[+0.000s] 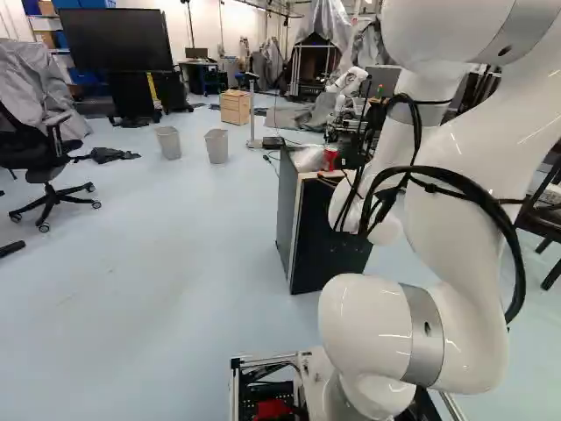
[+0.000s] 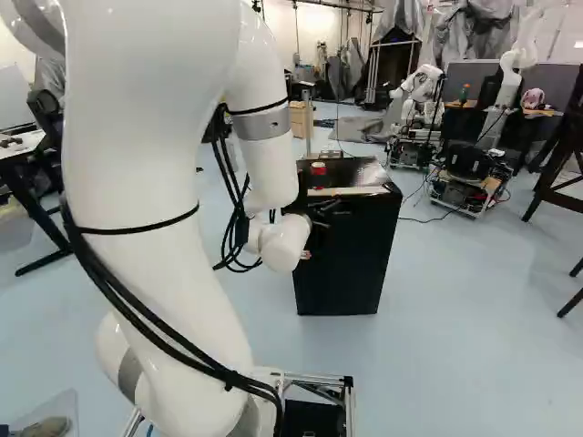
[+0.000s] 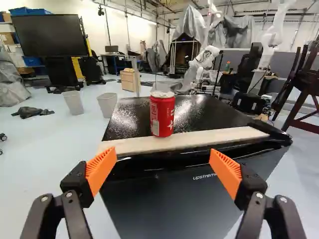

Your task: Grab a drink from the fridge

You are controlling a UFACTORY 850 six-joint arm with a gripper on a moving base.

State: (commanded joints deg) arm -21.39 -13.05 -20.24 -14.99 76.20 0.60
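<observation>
1. The drink, a red soda can (image 3: 162,115), stands upright on top of the black mini fridge (image 2: 344,264), not inside it; in the right base view it shows just above the middle.
2. It sits near the front edge, by the pale strip (image 3: 199,138). That likely puts it within easy reach, and its upright stance leaves its sides free for a grasp from both flanks.
3. The gripper (image 3: 163,154) has its jaws spread wide, with nothing between the orange pads (image 3: 101,168). The can stands ahead, roughly midway between them, so the wide spread seems meant to let a pad pass on each side.
4. The arm (image 2: 137,155) fills the left of the right base view, its wrist bent beside the fridge, presumably to aim across the top rather than down onto it.
5. The step seems to be lining up. Next calls for a level advance, high enough to clear the front lip, then closing; a low pad could catch the edge, a crooked one tip the can.
</observation>
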